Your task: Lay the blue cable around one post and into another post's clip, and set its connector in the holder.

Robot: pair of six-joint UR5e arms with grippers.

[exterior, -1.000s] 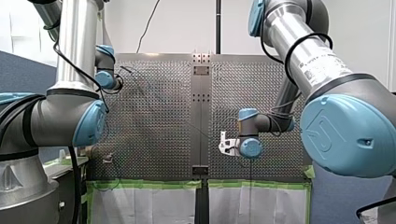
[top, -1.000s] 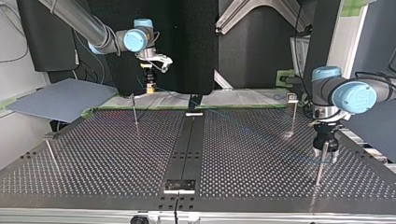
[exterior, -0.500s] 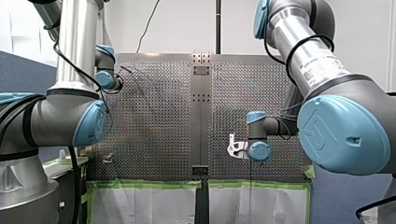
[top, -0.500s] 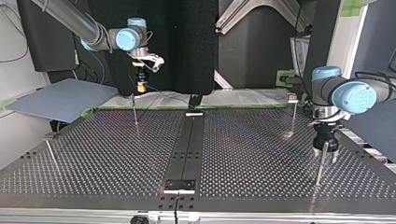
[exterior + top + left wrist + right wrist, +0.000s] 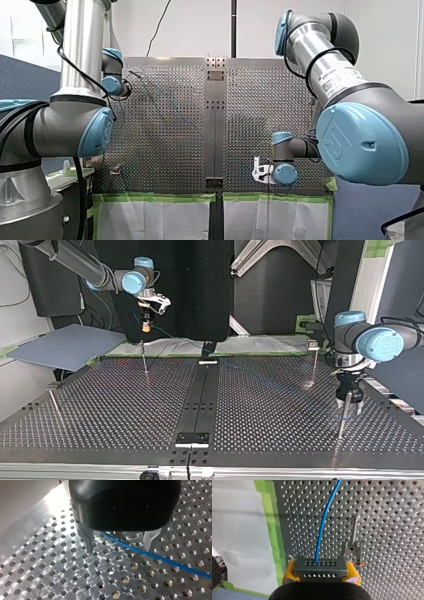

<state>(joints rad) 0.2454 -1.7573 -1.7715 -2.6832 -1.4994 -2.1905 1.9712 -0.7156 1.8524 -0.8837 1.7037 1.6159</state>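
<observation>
In the right wrist view my right gripper, with yellow pads, is shut on a dark grey connector. The blue cable runs out of the connector over the perforated table. In the top view my right gripper hangs above the far edge, over a thin post. My left gripper stands open low over the table beside another post. In the left wrist view the blue cable lies between my left gripper's spread fingers, untouched.
A post with a clip stands at the top view's right, and a leaning post at its left. A dark centre strip carries a holder near the camera. A grey board lies off the far left corner.
My right arm has carried the connector towards the top view's left and up, out past the table's far edge. My left arm has stayed where it was.
</observation>
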